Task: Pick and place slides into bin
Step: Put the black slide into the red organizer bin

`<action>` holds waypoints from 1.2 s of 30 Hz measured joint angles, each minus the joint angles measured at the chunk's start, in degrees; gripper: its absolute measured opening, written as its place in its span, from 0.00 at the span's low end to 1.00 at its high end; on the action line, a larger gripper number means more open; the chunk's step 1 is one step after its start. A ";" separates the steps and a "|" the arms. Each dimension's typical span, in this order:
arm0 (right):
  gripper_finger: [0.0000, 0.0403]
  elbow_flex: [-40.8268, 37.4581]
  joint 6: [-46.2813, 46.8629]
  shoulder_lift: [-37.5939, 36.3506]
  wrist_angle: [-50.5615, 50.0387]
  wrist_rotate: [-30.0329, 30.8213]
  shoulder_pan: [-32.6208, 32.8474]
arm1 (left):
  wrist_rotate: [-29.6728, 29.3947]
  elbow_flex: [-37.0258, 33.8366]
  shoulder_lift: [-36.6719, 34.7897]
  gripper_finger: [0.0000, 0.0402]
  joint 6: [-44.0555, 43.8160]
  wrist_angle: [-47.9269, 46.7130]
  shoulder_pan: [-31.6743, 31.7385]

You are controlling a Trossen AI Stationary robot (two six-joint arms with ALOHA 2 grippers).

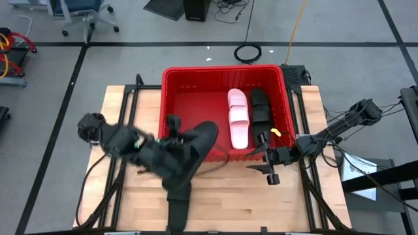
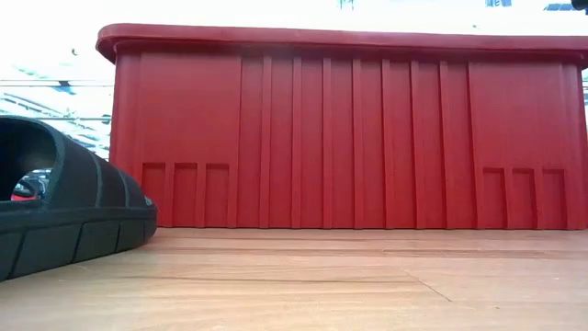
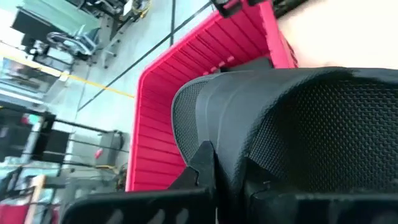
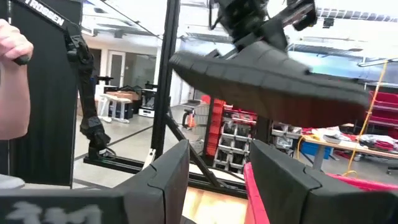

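A black slide [image 1: 199,145] hangs in the air over the near left rim of the red bin [image 1: 171,78], with my left gripper [image 1: 175,138] shut on it. The right wrist view shows this slide's sole [image 4: 267,78] from below. Inside the bin, at its right, lie a pale pink slide and a black slide [image 1: 261,111]. Another black slide [image 2: 64,207] rests sole-down on the table in front of the bin's near wall [image 2: 349,138]. My right gripper [image 1: 271,162] stands open by the bin's near right corner, with nothing between its fingers [image 4: 168,177]. My left gripper comes at the black slide from above and grips its upper side [image 4: 252,43]. One finger [image 3: 202,163] lies against the slide's smooth wall [image 3: 227,134]; my gripper's own body hides the exact part. The slide is lifted clear and tilted, sole facing down.
The wooden table [image 1: 222,202] has bare room in front of the bin. Black frame posts [image 4: 168,74] stand beside the table, and a person's hand [image 4: 12,81] shows at the edge of the right wrist view. A white paper [image 1: 362,171] lies at the right.
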 joint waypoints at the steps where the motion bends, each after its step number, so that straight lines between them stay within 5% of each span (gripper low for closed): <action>1: 0.40 0.00 0.00 0.00 0.06 0.19 0.00 | 1.35 0.00 -0.54 0.01 1.67 1.25 1.56; 9: 0.40 0.00 0.45 -0.39 -1.28 9.60 0.00 | 7.24 0.00 -1.32 0.08 7.89 7.04 15.74; 18: 0.40 -0.02 -1.40 -5.30 -11.51 32.36 0.02 | 15.82 -7.62 -0.76 0.09 13.77 15.79 29.46; 36: 0.40 -0.02 -22.06 -18.67 -12.35 56.97 -0.15 | 16.41 -30.83 -0.80 0.09 17.10 46.88 41.40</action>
